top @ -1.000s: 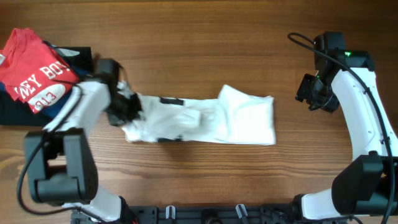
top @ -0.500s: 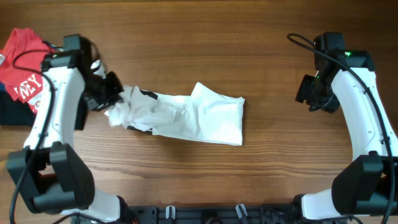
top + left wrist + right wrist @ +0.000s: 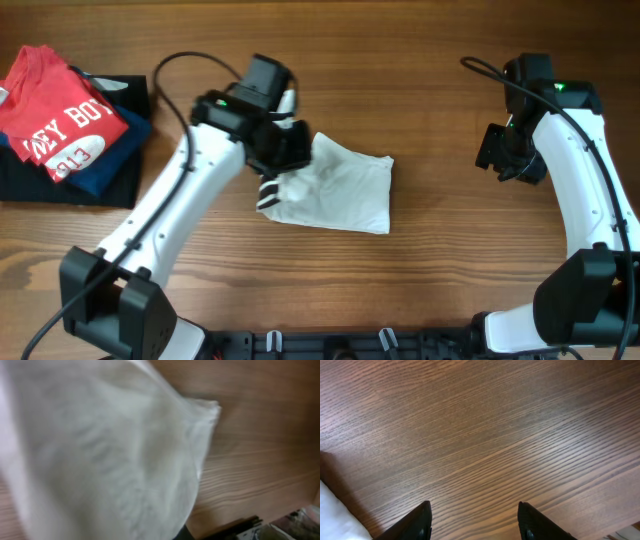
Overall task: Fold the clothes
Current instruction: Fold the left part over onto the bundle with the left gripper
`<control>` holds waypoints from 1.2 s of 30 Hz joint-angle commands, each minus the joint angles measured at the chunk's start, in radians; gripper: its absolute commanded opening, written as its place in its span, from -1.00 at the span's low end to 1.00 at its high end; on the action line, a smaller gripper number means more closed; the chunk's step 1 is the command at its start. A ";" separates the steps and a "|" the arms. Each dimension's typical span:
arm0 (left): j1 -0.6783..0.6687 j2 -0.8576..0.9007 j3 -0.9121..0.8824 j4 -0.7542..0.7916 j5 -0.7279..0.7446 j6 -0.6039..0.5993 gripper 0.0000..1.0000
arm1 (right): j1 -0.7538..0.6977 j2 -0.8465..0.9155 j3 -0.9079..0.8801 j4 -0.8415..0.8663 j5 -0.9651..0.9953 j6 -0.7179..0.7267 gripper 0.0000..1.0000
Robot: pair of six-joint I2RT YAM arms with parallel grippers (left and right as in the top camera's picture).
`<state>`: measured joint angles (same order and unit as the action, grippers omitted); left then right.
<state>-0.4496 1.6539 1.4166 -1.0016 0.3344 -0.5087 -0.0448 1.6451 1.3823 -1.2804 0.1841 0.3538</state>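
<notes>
A brown wood-grain bench (image 3: 420, 290) fills the overhead view. At its far left edge a red shirt (image 3: 60, 115) with white lettering lies on top of folded navy and black garments (image 3: 110, 178), well apart from the work.

Towards the middle, the left arm (image 3: 185, 200) reaches in from the near left, and the left fingers (image 3: 290, 152) sit at the far left corner of the white T-shirt (image 3: 345, 190). From above I cannot make out the tips themselves. The left wrist view is filled with blurred white cloth (image 3: 100, 450) hanging close under the camera, so I judge them pressed together, pinching a fold of the shirt. The shirt lies mid-bench as a compact, roughly square bundle, with a scrap of its black stripes (image 3: 268, 196) showing at the near left edge.

On the right, the right fingers (image 3: 422, 522) are spread over bare wood, holding nothing. Only a sliver of white enters the near left corner of that wrist view.

The step in hand looks like a fold of the shirt's left end over onto its right part, about midway through the task. The next move calls for laying the pinched end flat so the edges line up, then letting go without dragging the layer underneath. The idle right arm could pin the right edge if the bundle slides.
</notes>
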 commanded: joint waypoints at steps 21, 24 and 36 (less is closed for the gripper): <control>-0.291 0.141 0.014 0.291 -0.005 -0.095 -0.27 | 0.000 -0.005 -0.001 -0.015 -0.032 -0.044 0.12; -0.264 0.105 0.018 0.279 -0.019 -0.068 -0.23 | 0.000 -0.005 -0.001 -0.014 -0.058 -0.070 0.12; 0.105 0.062 0.002 0.146 -0.222 -0.047 -0.18 | 0.093 -0.005 -0.001 0.026 -0.871 -0.586 -0.19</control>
<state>-0.4309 1.6829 1.4227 -0.8307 0.1654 -0.5812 -0.0177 1.6451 1.3823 -1.2579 -0.3874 -0.0723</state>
